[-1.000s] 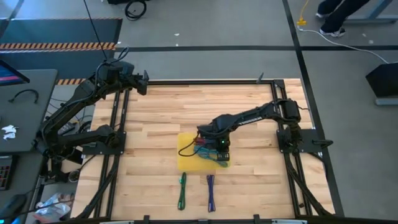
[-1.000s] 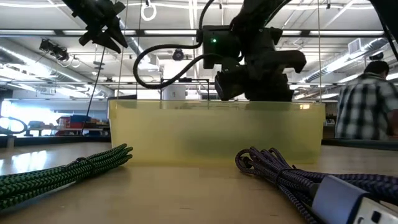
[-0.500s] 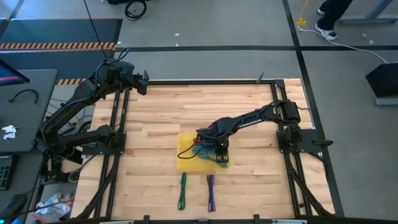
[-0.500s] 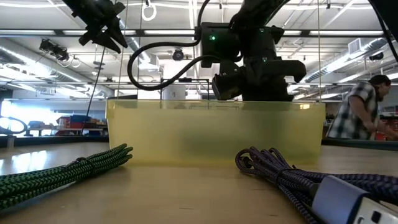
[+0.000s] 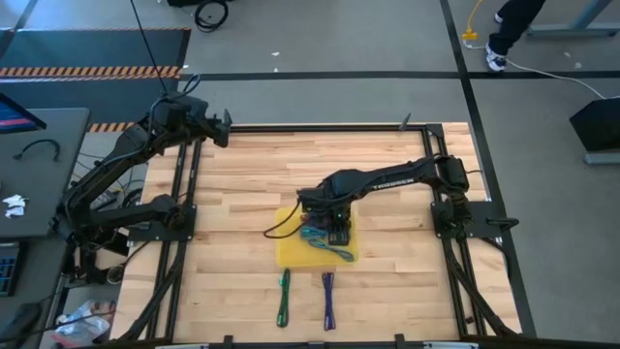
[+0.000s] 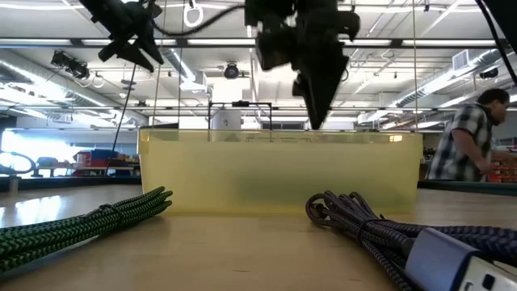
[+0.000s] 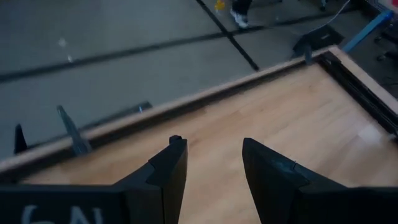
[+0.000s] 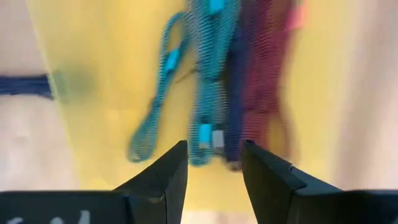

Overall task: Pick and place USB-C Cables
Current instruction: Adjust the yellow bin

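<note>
Yellow bin (image 5: pixel 288 251), teal cable (image 8: pixel 208 93)

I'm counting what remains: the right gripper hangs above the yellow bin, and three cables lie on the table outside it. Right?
Not quite. The high view shows two cables outside the yellow bin: the green cable and the purple cable. The right gripper does hang above the bin.

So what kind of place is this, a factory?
Probably a robot lab or workshop in a big industrial hall. Two robot arms are bolted to a framed wooden table, the ceiling has bare pipes and strip lights, and hazard tape stripes the concrete floor.
</note>
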Controlling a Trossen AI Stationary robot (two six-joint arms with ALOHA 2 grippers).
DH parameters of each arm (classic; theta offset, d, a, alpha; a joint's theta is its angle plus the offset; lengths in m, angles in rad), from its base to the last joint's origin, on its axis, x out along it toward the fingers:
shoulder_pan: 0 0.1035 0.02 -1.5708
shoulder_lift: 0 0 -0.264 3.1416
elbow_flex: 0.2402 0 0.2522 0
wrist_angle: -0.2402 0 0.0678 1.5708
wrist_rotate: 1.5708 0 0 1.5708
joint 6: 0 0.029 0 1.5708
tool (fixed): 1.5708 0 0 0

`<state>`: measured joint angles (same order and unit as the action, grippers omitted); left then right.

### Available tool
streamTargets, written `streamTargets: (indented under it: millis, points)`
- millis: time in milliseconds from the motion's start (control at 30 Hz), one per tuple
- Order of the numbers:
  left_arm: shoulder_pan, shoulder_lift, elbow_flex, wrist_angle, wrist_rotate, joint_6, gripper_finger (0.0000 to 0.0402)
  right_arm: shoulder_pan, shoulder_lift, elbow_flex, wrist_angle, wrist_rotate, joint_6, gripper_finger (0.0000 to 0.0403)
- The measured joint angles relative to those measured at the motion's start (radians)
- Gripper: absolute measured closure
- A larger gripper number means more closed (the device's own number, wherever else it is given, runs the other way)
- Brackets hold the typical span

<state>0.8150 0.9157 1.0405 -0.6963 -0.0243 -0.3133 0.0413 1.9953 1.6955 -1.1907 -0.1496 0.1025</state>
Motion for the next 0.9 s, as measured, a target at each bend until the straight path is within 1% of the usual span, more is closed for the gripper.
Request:
streamTargets:
  millis: [100,167,233,300,400,533,700,800,900]
  points:
    - [-0.001,0.000,0.000,-0.096,0.058,-0.042,0.0239,-0.015,0.000,0.097,-0.061,0.109,-0.007,0.0250]
    - [-0.002,0.000,0.000,-0.179,0.077,-0.047,0.0239,-0.032,-0.001,0.161,-0.119,0.177,-0.008,0.0249]
    - [-0.002,0.000,0.000,-0.262,0.069,-0.057,0.0239,-0.053,-0.002,0.208,-0.123,0.221,-0.009,0.0249]
    - [-0.001,0.000,0.000,-0.316,0.044,-0.061,0.0239,-0.078,-0.002,0.236,-0.118,0.236,-0.025,0.0249]
    - [-0.001,0.000,0.000,-0.343,0.020,-0.061,0.0239,-0.111,-0.002,0.242,-0.056,0.201,-0.065,0.0249]
    - [-0.001,0.000,0.000,-0.317,0.019,-0.061,0.0239,-0.148,0.000,0.218,0.022,0.144,-0.105,0.0249]
    - [-0.001,0.000,0.000,-0.270,0.017,-0.060,0.0239,-0.167,0.000,0.115,0.112,0.052,-0.131,0.0249]
    - [-0.001,0.000,0.000,-0.255,0.017,-0.058,0.0239,-0.165,0.002,0.025,0.153,0.051,-0.167,0.0249]
    - [-0.001,0.000,0.000,-0.251,0.017,-0.058,0.0239,-0.165,0.001,-0.034,0.183,0.052,-0.194,0.0249]
